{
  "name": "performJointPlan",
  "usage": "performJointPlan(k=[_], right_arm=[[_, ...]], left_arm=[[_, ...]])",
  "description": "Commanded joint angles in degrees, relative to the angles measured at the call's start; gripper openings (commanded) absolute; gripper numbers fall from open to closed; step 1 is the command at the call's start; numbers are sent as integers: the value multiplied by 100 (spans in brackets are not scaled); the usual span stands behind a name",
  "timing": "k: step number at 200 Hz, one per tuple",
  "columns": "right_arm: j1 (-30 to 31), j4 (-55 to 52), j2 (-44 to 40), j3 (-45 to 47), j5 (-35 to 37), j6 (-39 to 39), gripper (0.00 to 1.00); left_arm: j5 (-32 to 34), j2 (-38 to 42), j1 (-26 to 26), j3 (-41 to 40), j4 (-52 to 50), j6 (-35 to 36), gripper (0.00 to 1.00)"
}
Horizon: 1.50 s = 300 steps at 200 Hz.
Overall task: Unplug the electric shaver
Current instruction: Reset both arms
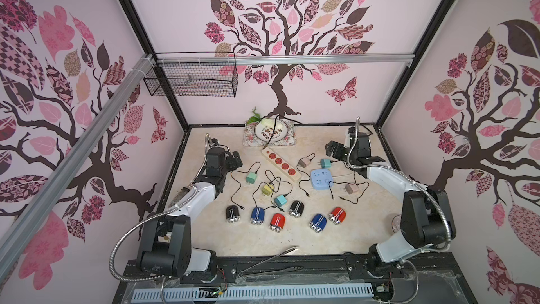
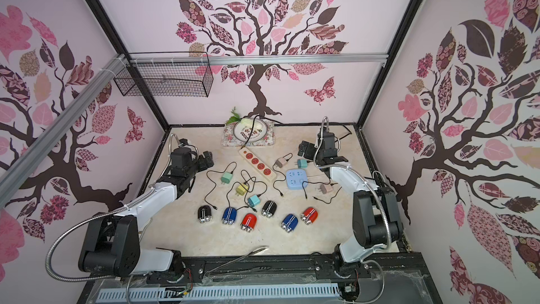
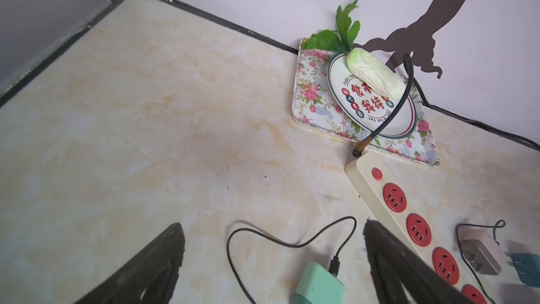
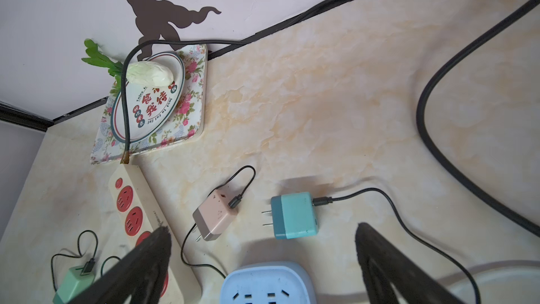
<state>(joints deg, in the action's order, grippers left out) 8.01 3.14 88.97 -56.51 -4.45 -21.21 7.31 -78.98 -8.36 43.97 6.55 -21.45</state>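
Note:
Several small electric shavers lie in a row near the table's front in both top views: black point(image 1: 233, 214), blue point(image 1: 257, 215), red point(image 1: 277, 222), and more to the right. A thin black cable runs from the cyan charger point(image 1: 281, 200) toward the blue shaver point(image 2: 230, 214); whether its end sits in the shaver I cannot tell. My left gripper point(image 1: 235, 162) hovers open at the back left, over the green charger point(image 3: 318, 285). My right gripper point(image 1: 331, 149) hovers open at the back right, above the blue socket cube point(image 4: 266, 283). Neither wrist view shows a shaver.
A cream power strip point(image 1: 282, 164) with red sockets lies diagonally mid-table. Loose chargers with cables surround it: yellow point(image 1: 267, 190), pink-grey point(image 4: 216, 217), teal point(image 4: 293, 214). A floral tray point(image 1: 289, 138) with a plate stands at the back wall. Metal tongs point(image 1: 271, 258) lie at the front edge.

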Motion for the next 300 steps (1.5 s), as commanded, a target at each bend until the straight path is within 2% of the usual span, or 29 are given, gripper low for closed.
performJointPlan(k=[1,45,79,95,145,198,267,300], right_arm=[[-11,630,-287,321,258,311,100],[-19,1710,-823,1290,578,844,100],[-13,2391,-1015,1908,1047,1261,99],[-14,2423,-933,1955,1309,1342,99],[-17,3103,-881,2470,1730,1665,100],[-11,3718,-694,2746,1925,2049,99],[-19,4622,-296,3164,1982,2205,99],[-16,5190,-39,3365,1959,2240,100]], left_arm=[[359,210,-34,-291,688,449,98],[842,541,-33,-932,1319,921,98],[951,515,-17,-1414,2005,1199,98],[1110,471,44,-1385,1957,1151,98],[1249,441,198,-1454,1857,1636,98],[1046,-3,437,-1943,2824,1729,98],[713,-388,562,-2086,3636,2114,98],[169,-937,841,-2314,4634,2006,98]])
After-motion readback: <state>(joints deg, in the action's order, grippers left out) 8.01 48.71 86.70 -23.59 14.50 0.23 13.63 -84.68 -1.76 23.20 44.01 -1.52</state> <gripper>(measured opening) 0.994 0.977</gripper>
